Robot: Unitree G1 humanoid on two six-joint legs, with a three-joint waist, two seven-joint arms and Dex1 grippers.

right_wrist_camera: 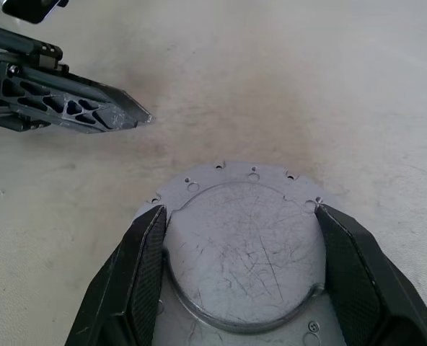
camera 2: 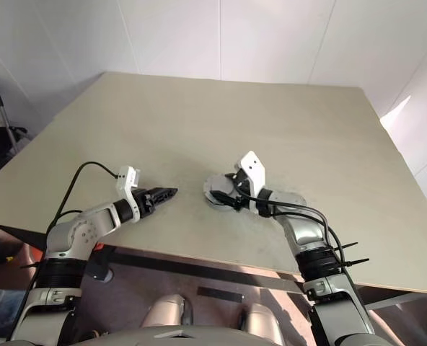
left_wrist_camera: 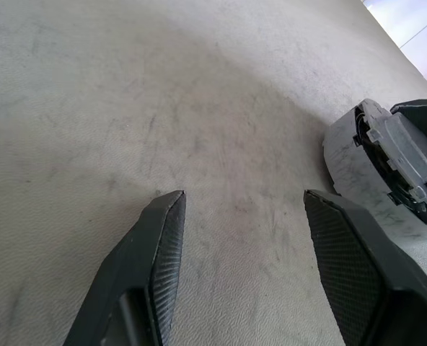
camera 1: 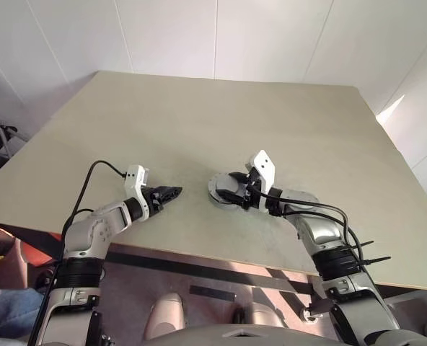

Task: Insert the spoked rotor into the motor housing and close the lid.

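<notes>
The right pincer [right_wrist_camera: 239, 277] was clamped across the grey lid [right_wrist_camera: 246, 249] on the tabletop [camera 1: 199, 122]. The left pincer [left_wrist_camera: 246, 245] stood apart, empty, just beside it.

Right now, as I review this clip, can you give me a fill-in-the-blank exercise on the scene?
1. The left gripper is open and holds ___.
2. The right gripper is closed on the ___.
3. The left gripper hangs over the bare ___.
Missing words: nothing; lid; table.
</notes>
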